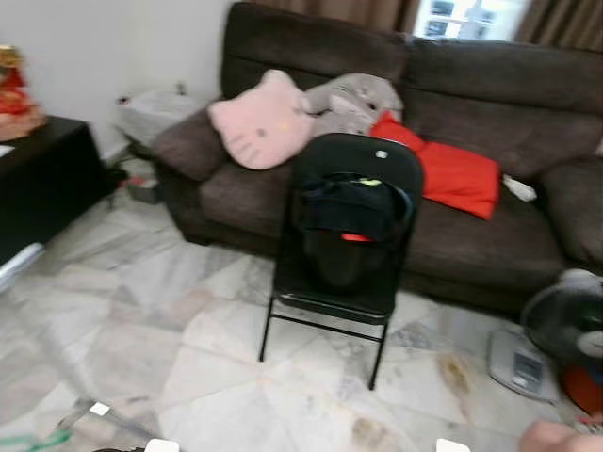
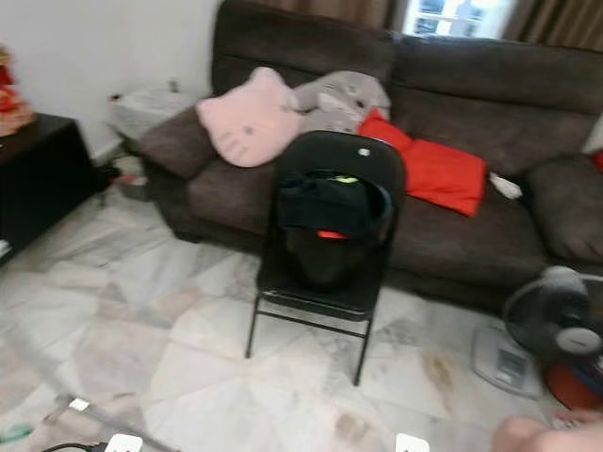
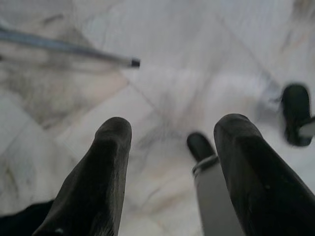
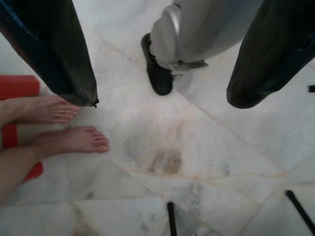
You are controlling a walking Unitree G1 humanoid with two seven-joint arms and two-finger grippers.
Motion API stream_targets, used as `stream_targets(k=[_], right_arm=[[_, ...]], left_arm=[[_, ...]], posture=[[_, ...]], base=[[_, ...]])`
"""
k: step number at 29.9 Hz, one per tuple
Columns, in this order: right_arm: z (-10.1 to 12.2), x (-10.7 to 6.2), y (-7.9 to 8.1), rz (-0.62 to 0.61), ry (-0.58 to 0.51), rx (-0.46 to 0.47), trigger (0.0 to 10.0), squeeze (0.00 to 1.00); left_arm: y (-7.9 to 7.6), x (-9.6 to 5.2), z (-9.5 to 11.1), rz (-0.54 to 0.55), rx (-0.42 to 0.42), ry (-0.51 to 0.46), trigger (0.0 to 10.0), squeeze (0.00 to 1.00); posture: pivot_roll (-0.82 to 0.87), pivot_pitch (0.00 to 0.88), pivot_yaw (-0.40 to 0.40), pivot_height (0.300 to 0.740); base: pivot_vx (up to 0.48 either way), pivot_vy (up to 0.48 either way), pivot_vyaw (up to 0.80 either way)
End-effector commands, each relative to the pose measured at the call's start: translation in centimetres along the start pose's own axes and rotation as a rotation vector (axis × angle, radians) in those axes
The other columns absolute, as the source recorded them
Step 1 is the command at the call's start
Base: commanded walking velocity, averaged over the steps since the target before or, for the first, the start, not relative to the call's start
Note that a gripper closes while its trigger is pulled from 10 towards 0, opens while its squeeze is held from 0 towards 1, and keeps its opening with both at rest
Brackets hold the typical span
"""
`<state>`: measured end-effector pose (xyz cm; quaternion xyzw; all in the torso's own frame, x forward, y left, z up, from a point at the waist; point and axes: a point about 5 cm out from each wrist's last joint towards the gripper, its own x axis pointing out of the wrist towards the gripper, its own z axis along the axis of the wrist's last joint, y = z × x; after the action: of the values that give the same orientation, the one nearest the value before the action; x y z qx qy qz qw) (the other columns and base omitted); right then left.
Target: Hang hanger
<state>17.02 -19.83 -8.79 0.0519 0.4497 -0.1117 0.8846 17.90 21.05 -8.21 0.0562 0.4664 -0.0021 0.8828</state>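
**Spotter:** Where's the hanger?

**Me:** I can't pick out a hanger for certain. My best guess is the dark bundle of clothing [image 1: 353, 202] draped on the back of the black folding chair [image 1: 349, 235], centre of the head view; any hanger there is too blurred to tell. Neither claw carries anything.

**Spotter:** Claw states?

**Me:** Left claw [image 3: 172, 162] is spread, empty, pointing down at the marble floor [image 1: 188, 339]. Right claw [image 4: 162, 83] is also spread and empty, hanging over the floor.

**Spotter:** Around the chair?

**Me:** Brown sofa [image 1: 490, 85] right behind it, with a pink cat cushion [image 1: 256, 121], a grey plush [image 1: 353, 99] and a red cushion [image 1: 452, 169]. A fan [image 1: 565, 330] sits lower right, a black cabinet [image 1: 42, 179] at the left edge.

**Spotter:** Risks?

**Me:** A person's bare feet [image 4: 64, 125] are close beside the right claw, so swinging that arm could hit them. A thin leg of a standing metal rack is near my feet, so I could trip on it. And with this blur I might grab cloth, not the hanger.
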Motion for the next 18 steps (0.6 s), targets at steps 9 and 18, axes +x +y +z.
stream_targets(k=[9,18], right_arm=[[0.58,0.11,0.5,0.012,-0.02,0.005,10.0,0.0],[0.53,0.1,0.54,0.01,-0.019,0.014,10.0,0.0]], left_arm=[[0.46,-0.16,-0.74,0.01,-0.002,0.03,10.0,0.0],[0.53,-0.23,-0.98,0.009,-0.003,0.031,10.0,0.0]], posture=[[-0.13,0.047,0.01,0.74],[-0.13,0.049,0.012,0.74]], base=[[0.289,0.0,0.0],[0.293,0.0,0.0]])
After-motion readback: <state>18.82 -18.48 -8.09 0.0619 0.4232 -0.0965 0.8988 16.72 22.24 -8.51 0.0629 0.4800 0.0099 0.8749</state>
